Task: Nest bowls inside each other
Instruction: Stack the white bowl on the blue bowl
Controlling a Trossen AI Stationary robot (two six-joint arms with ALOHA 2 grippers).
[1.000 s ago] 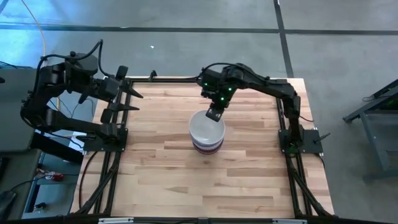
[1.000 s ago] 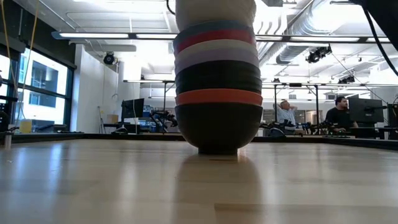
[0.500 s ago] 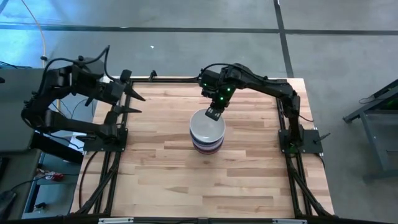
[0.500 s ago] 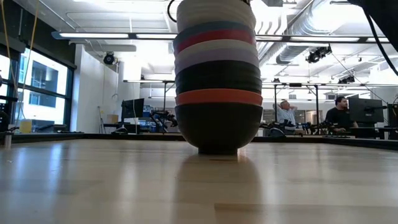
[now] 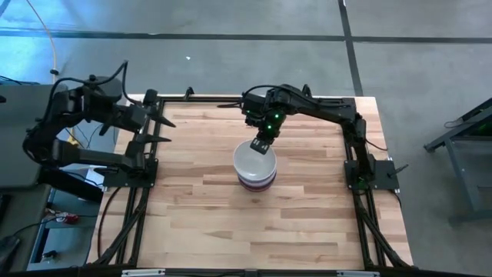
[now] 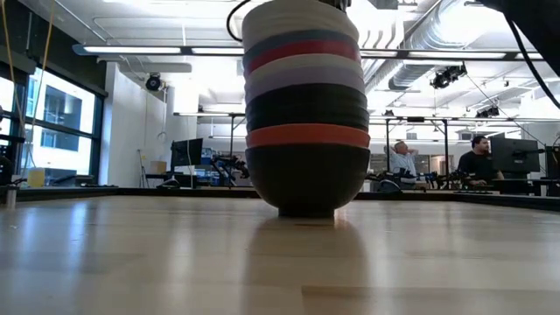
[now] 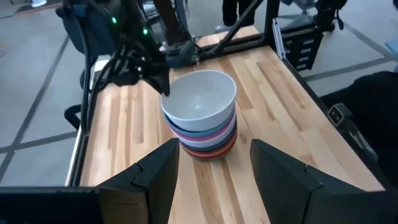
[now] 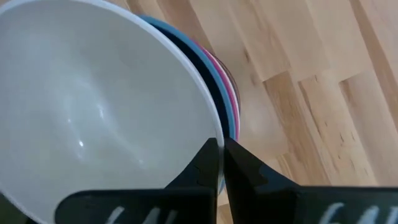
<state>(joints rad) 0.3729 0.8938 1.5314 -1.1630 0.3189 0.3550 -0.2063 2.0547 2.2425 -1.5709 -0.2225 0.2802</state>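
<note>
— high view first: where's the stack?

— mid-table. the bowls (image 5: pixel 254 169) sit nested in one pile, white bowl (image 5: pixel 255 158) on top. the right gripper (image 5: pixel 261 145) is at the far rim of that top bowl, just toward the table's back edge. the left gripper (image 5: pixel 163 128) waits well apart, over the left edge of the table (image 5: pixel 192 223), fingers spread with nothing in them.

— low view?

— the pile (image 6: pixel 305 105) stands upright on a black bowl (image 6: pixel 306 179); coloured bands above it, white at the top, leaning a touch, i'd say. grippers can't be made out there.

— left wrist view?

— the white bowl (image 7: pixel 199 94) looks tipped on the stack, with the right arm's fingers at its left rim.

— right wrist view?

— that settles it: the two fingers (image 8: pixel 200 167) are pinched on the white bowl's rim (image 8: pixel 210 127), one inside, one outside. blue and pink rims show beneath it.

— so what matters next?

— the bowl lies straight below the right gripper, so my guess is it only needs levelling down, then letting go. the right arm is far nearer.
</note>
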